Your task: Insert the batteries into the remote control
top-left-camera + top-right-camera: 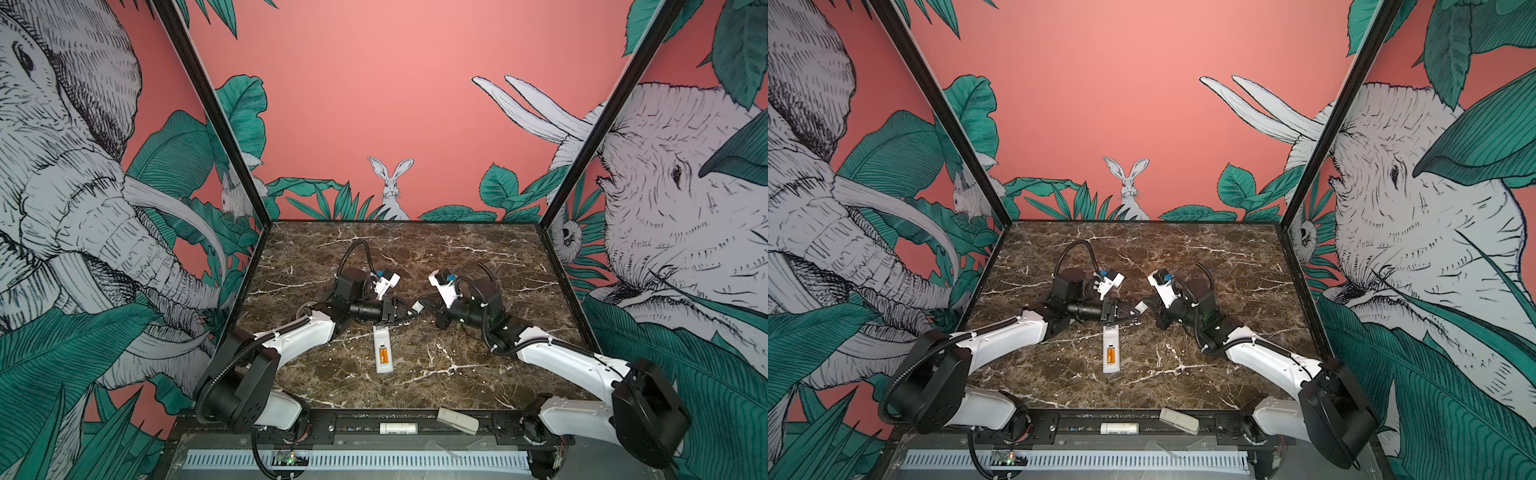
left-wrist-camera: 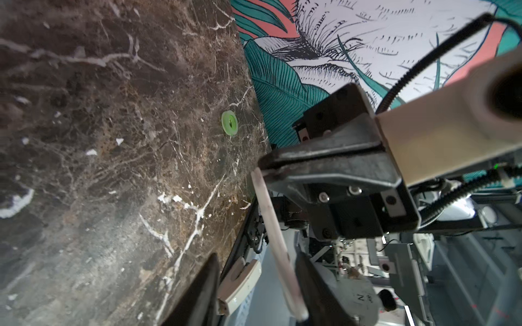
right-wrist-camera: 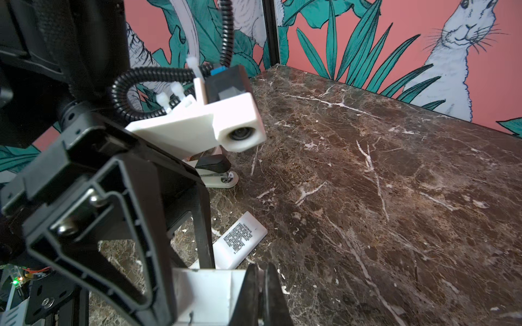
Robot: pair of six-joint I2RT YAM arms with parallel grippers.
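Note:
The white remote control point(image 1: 382, 347) point(image 1: 1112, 348) lies back up on the marble in both top views, its label end showing in the right wrist view point(image 3: 240, 240). Two orange batteries point(image 1: 383, 356) point(image 1: 1110, 356) sit side by side in its open compartment. My right gripper point(image 1: 422, 305) point(image 3: 261, 268) is shut on one end of a thin white battery cover point(image 2: 278, 240) point(image 3: 203, 293), held above the table. My left gripper point(image 1: 405, 316) point(image 2: 256, 255) faces it, fingers apart around the cover's free end. The cover rests against one finger, with a gap to the other.
A black-and-white stapler point(image 3: 214, 172) stands behind the left wrist. A small green disc point(image 2: 229, 123) lies near the table's right edge. On the front rail sit a white cylinder point(image 1: 398, 428) point(image 1: 1119, 428) and a grey block point(image 1: 457, 419) point(image 1: 1179, 420).

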